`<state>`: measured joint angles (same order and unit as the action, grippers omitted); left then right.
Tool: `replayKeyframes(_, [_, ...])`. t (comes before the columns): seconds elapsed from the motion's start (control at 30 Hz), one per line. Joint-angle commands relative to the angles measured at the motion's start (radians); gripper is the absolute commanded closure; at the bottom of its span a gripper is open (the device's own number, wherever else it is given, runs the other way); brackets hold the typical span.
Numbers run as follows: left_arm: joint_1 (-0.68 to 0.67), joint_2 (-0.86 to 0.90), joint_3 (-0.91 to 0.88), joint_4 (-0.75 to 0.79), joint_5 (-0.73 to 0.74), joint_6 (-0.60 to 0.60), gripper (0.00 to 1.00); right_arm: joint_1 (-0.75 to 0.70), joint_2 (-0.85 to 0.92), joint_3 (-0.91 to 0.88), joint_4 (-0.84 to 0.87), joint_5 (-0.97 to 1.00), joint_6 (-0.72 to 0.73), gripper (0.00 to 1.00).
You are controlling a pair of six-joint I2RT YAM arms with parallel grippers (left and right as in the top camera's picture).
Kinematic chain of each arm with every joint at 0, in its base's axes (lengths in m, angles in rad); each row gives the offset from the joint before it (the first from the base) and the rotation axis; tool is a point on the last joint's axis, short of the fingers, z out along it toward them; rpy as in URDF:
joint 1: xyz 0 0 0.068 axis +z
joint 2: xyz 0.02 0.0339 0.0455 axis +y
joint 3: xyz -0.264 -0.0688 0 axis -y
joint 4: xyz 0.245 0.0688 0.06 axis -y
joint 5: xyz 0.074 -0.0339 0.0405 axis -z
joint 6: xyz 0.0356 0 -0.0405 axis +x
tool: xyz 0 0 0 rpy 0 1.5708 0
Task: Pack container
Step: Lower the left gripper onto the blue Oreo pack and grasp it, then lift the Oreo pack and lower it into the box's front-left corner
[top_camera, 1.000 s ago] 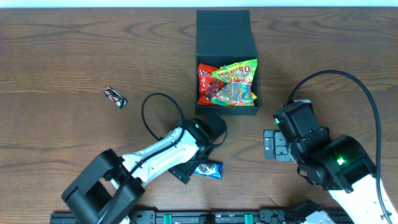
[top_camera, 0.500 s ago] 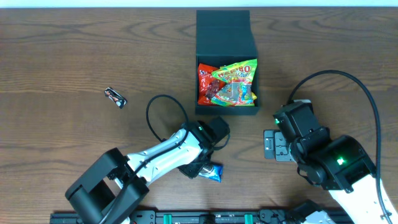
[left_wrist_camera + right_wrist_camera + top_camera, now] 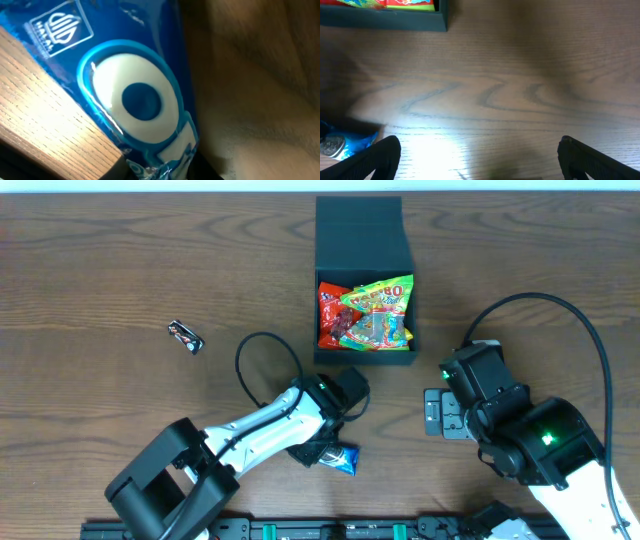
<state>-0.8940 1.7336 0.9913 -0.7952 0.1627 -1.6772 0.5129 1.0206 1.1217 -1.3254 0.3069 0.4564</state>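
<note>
Sitting at the far middle of the desk point(image 3: 100, 280), the container point(image 3: 365, 358) is open, its flap lid laid back flat toward the far edge. Its near wall faces both arms. Inside, a red packet point(image 3: 328, 305) lies along the left wall. A green and multicoloured gummy bag point(image 3: 375, 315) overlaps it and reaches the right wall, so little of the floor shows. Bare wood runs wide on both sides of the box.

Just short of the near wall, only a narrow strip of desk separates the box from the left arm's wrist. The left claw point(image 3: 325, 452) points down near the front edge of the desk. In the left wrist view its dark fingers stand close together at the bottom of the frame, narrowed onto the end of a blue snack packet point(image 3: 130, 95) that fills much of the view's left half. Pale wood grain shows along the packet's left edge. From overhead, the packet's free end pokes out to the right of the claw.

The right claw point(image 3: 477, 155) is spread wide and holds nothing. Its fingers sit at the lower corners of its own view over bare, brightly lit wood. The container's near right corner is at the top left of that view, well apart from it.

A small dark wrapped candy point(image 3: 186, 336) lies alone on the left of the desk, far from everything else.
</note>
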Motion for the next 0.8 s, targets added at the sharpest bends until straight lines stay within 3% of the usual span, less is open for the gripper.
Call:
replayKeyframes(0.0, [-0.003,0.012,-0.008,0.014,0.006,0.041,0.85,0.001,-0.005,-0.005,-0.002,0.008,0.015,0.01])
replayKeyframes(0.13, [-0.003,0.012,-0.007,0.027,0.003,0.118,0.94,0.001,-0.005,-0.005,-0.002,0.008,0.015,0.01])
replayKeyframes(0.33, [-0.003,-0.047,0.042,-0.01,-0.069,0.276,0.94,0.001,-0.005,-0.005,0.002,0.013,0.015,0.01])
replayKeyframes(0.47, [-0.003,-0.229,0.15,-0.153,-0.276,0.551,0.94,0.001,-0.005,-0.005,0.013,0.021,0.014,0.01])
replayKeyframes(0.6, [0.009,-0.302,0.277,-0.225,-0.287,0.834,0.94,0.001,-0.005,-0.005,0.023,0.032,0.014,0.01])
replayKeyframes(0.77, [0.106,-0.238,0.512,-0.338,-0.278,1.188,0.94,0.001,-0.005,-0.005,0.034,0.034,0.015,0.01])
